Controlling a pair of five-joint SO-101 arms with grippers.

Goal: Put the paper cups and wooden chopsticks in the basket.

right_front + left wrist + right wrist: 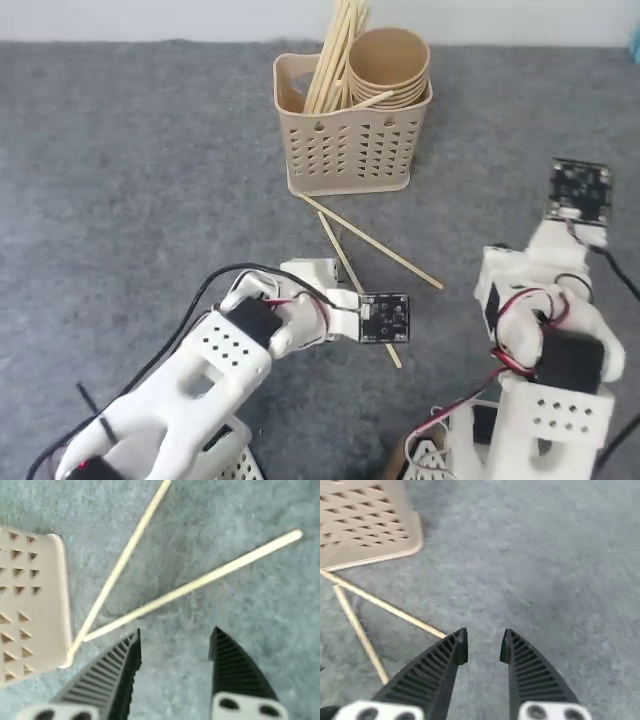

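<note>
Grey surface (120,180) seen from high up: the basket (345,160) at the back holds stacked paper cups (390,60) and a chopstick bundle (335,50), and two loose chopsticks (370,241) lie just before it. Left wrist view: left end effector (176,631) spread wide, empty, over their V. Right wrist view: right end effector (485,631) narrowly parted, empty, beside one chopstick's tip.

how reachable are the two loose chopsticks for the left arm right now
Probably yes: the left end effector is open just short of the two chopsticks on the carpet, with nothing between them; the basket sits beside.
</note>
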